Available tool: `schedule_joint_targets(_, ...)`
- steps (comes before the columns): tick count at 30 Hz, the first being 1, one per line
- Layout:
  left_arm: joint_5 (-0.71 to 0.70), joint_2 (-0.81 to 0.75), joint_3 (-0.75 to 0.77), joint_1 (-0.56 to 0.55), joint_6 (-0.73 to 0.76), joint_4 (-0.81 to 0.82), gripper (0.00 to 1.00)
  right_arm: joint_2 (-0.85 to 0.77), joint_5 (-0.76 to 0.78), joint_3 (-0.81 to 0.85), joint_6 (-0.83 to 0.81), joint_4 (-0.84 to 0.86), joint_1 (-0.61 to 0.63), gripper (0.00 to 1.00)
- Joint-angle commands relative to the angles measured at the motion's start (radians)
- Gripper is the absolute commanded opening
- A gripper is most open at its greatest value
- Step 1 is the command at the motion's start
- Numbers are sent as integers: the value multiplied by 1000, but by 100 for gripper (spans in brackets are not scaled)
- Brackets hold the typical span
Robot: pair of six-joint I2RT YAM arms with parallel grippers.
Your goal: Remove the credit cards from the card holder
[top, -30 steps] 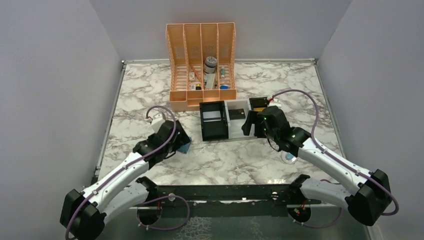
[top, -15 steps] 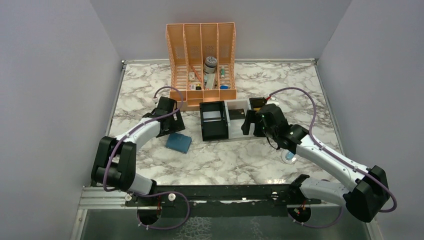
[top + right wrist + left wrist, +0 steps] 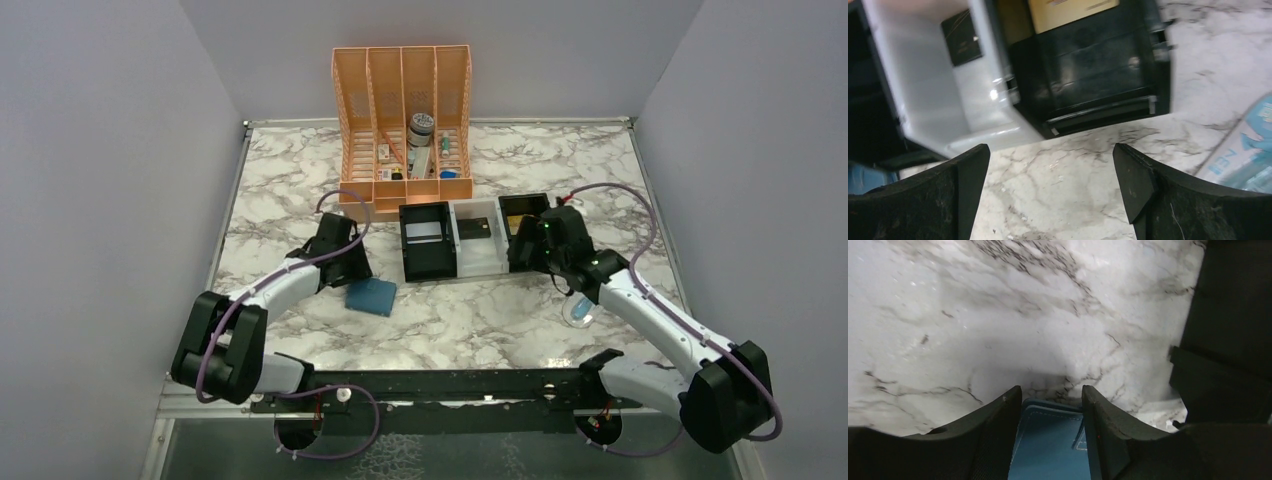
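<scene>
One check: we cannot tell whether the narrow left gripper (image 3: 1051,395) grips the holder (image 3: 1048,450), so we seat it squarely; right gripper (image 3: 1050,152) wide.

Left hand (image 3: 1051,394) half-closed, right hand (image 3: 1050,151) wide

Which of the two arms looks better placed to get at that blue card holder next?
Left. The left pincer has the card holder between its fingers, while the right pincer hangs open over the tray, apart from the holder.
</scene>
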Motion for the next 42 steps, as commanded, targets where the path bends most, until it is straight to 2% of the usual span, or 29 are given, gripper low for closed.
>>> schedule_joint_targets(1,35,-55,-87,-63,-112,-34,50,-60,-67,-30,41,-38,-128,98)
schedule_joint_targets(8,0,-88,-149,-234,-214,-24,50,-133,106,-66,230,-188,-180,99)
schedule_joint_targets(17,-8,-160,-218,-341,-317,23,50,-149,45,-205,366,-164,-195,99)
schedule_joint_targets(23,2,-146,-211,-390,-339,69,51,-84,110,-282,449,-127,-237,99)
schedule_joint_targets(30,-8,-155,-188,-440,-351,79,55,-94,167,-265,444,-120,-332,99)
schedule_joint_targets(32,-10,-169,-185,-444,-348,82,57,-135,158,-235,379,-111,-332,99)
schedule_joint_targets(35,-33,-203,-164,-444,-318,60,62,-241,66,-191,210,-33,-332,100)
schedule_joint_targets(38,-111,-244,-117,-444,-287,-14,67,-352,-158,-191,30,102,-332,95)
schedule_joint_targets(40,-158,-271,-87,-444,-279,-70,72,-406,-403,-225,-54,243,-332,89)
schedule_joint_targets(42,-187,-299,-75,-443,-284,-113,74,-396,-730,-264,-39,387,-331,82)
